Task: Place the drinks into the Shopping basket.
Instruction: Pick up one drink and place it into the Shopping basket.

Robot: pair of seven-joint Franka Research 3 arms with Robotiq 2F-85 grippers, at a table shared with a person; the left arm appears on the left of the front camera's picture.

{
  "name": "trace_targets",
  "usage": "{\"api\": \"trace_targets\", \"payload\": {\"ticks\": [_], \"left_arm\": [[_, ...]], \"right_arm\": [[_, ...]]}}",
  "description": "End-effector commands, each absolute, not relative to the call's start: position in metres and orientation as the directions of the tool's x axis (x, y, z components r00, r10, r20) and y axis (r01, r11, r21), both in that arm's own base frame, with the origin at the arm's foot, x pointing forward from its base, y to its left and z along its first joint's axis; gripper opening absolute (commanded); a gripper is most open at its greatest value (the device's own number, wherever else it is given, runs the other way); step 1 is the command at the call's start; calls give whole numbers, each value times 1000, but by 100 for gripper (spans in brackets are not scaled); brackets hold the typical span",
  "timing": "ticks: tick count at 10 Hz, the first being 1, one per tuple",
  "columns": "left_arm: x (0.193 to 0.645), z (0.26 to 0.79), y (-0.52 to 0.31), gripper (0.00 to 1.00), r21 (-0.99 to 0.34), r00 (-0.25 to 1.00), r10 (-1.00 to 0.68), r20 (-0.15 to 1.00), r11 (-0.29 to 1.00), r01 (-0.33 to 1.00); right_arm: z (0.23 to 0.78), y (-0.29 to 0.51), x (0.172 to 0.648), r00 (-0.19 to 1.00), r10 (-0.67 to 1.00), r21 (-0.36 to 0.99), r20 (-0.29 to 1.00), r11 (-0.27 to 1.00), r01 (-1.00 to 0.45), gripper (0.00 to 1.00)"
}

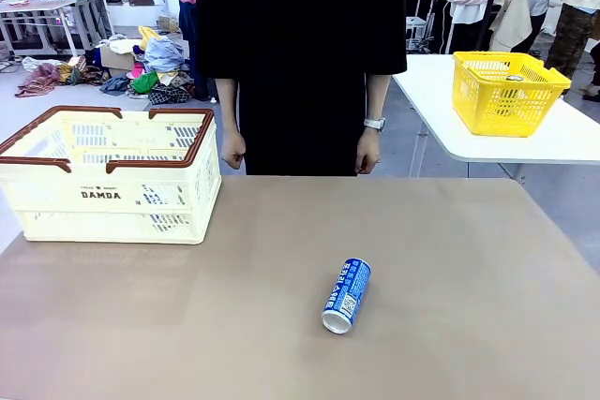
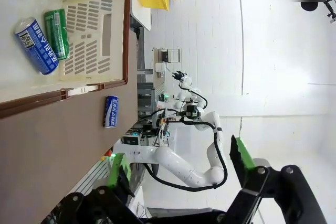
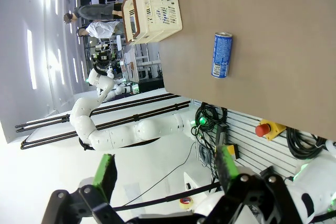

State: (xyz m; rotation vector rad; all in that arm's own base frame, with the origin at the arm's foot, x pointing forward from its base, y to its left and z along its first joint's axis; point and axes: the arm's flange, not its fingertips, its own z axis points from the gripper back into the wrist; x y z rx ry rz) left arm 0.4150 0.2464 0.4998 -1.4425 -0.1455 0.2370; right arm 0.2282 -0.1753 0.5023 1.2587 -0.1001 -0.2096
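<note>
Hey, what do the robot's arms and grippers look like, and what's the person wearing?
The left arm and right arm are glossy white with rounded joints; a black cable runs along the right one. The left gripper and right gripper are black, with bolted links and green pads. The person wears a black short-sleeved top and a pale wristwatch.

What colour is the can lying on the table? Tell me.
The can is blue with white print, silver-ended; front view shows it best.

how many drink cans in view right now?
3. A blue can and a green can lie inside the cream Shopping basket; a second blue can lies on the table. Basket walls may hide more.
</note>
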Motion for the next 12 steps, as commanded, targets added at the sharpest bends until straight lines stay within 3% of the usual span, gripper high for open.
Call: {"api": "trace_targets", "payload": {"ticks": [1,6,7,10,12], "left_arm": [[413,502,242,100,-992,964,263,-49,100,-77],[415,499,246,100,-991,968,248,-45,110,-74],[402,511,226,100,-989,955,285,-88,89,-118],[382,561,65,100,-923,998,47,-41,380,-56],[360,556,-61,100,-804,990,-129,-60,594,29]], "right_arm": [[503,-178,226,980,-199,948,-27,305,88,100],[503,-178,226,980,-199,948,-27,305,88,100],[503,-178,226,980,-199,948,-27,305,88,100],[503,-178,226,980,-199,948,-27,305,88,100],[503,-178,226,980,-199,948,-27,305,88,100]]}}
